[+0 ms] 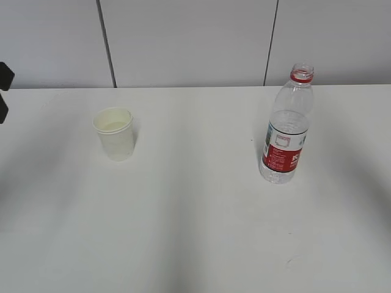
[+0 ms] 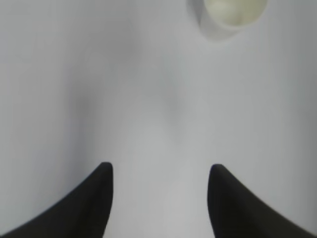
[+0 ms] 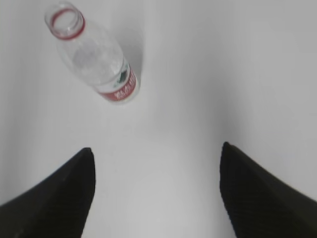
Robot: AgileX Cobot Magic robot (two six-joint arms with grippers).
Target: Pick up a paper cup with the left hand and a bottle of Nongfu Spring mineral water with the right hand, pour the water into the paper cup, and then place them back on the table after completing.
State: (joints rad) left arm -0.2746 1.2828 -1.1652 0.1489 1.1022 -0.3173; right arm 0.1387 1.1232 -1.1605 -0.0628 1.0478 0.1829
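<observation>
Your inventory: paper cup (image 1: 114, 133), upright on the white table (image 1: 195, 232), left of centre; Nongfu Spring bottle (image 1: 286, 125), uncapped, upright, well apart to its right, water (image 1: 287, 122) inside. Your left hand (image 2: 159, 171): fingers (image 2: 94, 198) spread wide, holding nothing, cup ahead at the top edge. Your right hand (image 3: 157, 153): fingers (image 3: 247, 188) likewise wide apart, empty, bottle ahead to its left

The bottle (image 1: 286, 128) wears a red and white label (image 1: 281, 153) (its print is too small and blurred to read); nothing else carries lettering.
</observation>
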